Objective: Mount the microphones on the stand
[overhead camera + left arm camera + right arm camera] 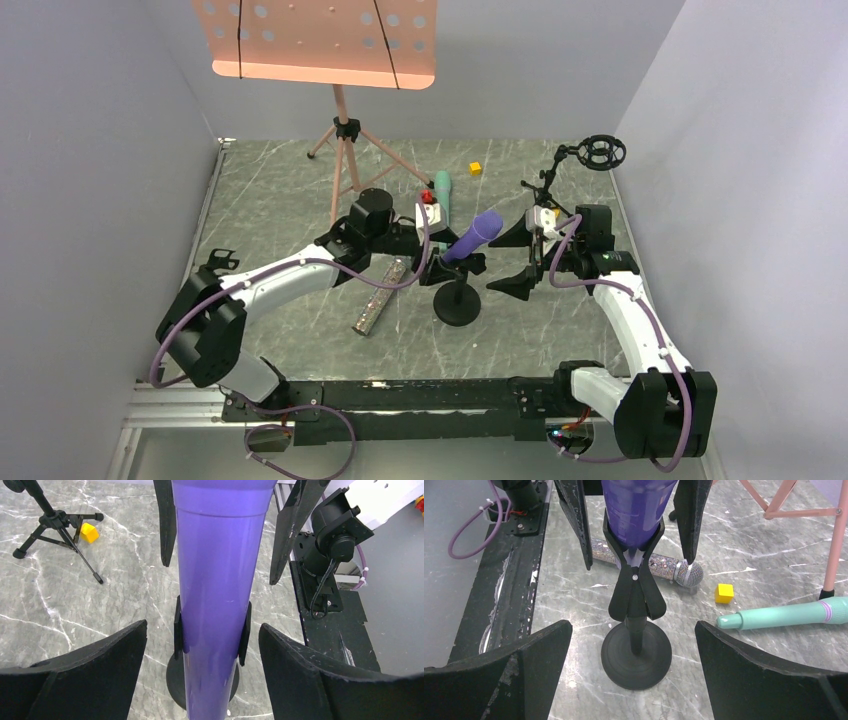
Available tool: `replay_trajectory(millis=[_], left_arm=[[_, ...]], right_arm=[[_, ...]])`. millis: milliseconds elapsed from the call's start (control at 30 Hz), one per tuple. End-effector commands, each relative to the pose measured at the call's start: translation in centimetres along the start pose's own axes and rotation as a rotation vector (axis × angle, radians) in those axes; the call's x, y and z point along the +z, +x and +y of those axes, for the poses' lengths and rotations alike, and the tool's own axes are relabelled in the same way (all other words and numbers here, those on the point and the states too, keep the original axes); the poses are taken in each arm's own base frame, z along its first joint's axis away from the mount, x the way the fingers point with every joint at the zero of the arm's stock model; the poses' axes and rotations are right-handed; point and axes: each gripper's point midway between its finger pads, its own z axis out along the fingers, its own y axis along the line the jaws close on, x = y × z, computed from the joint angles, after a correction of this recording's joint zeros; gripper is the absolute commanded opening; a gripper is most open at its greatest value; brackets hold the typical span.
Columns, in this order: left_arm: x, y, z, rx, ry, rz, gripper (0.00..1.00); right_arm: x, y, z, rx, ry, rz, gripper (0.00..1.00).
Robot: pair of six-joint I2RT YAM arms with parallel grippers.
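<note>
The purple microphone [478,233] sits tilted in the forked clip [634,580] of a black desk stand with a round base [457,306]. My left gripper [202,626] is open, with a finger on each side of the purple body [215,580] and a gap to both. My right gripper [633,625] is open and empty, facing the stand's clip from the right. The teal-green microphone [441,190] lies on the table behind the stand. The glittery microphone [378,297] lies to its left, silver head showing in the right wrist view [689,573].
A black tripod stand with a shock mount [598,152] stands at the back right. A pink music stand [340,130] stands at the back. A small yellow cube [475,168] lies near the teal microphone. White walls enclose the table; a black rail [420,395] runs along the near edge.
</note>
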Motion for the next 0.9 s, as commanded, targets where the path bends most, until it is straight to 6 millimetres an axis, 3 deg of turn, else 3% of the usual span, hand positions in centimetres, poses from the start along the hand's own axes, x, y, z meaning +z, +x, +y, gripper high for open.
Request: replay_trajectory(millis=[0, 267, 433, 533, 600, 667, 767, 867], left_arm=[[0.5, -2.7, 0.2, 0.052, -0.002, -0.060, 0.85], [0.3, -3.5, 0.0, 0.045, -0.016, -0.106, 0.85], [0.2, -3.7, 0.0, 0.043, -0.027, -0.111, 0.75], [0.2, -3.6, 0.0, 0.041, -0.025, -0.100, 0.59], [0.1, -3.8, -0.2, 0.042, -0.018, -0.097, 0.41], [-0.1, -4.2, -0.4, 0.045, -0.016, -0.101, 0.30], [-0.6, -5.6, -0.7, 0.056, -0.021, -0.133, 0.22], [-1.7, -8.2, -1.5, 0.036, -0.028, -0.193, 0.18]], right_arm=[[-0.1, -1.8, 0.3, -0.074, -0.026, -0.042, 1.00], [-0.1, -1.8, 0.2, -0.072, -0.028, -0.043, 1.00], [-0.1, -1.8, 0.3, -0.072, -0.028, -0.043, 1.00], [-0.1, -1.8, 0.3, -0.071, -0.028, -0.043, 1.00], [-0.1, -1.8, 0.3, -0.070, -0.030, -0.044, 1.00], [-0.1, -1.8, 0.3, -0.070, -0.030, -0.045, 1.00], [-0.1, -1.9, 0.3, -0.074, -0.031, -0.045, 1.00], [-0.1, -2.0, 0.4, -0.077, -0.033, -0.047, 1.00]])
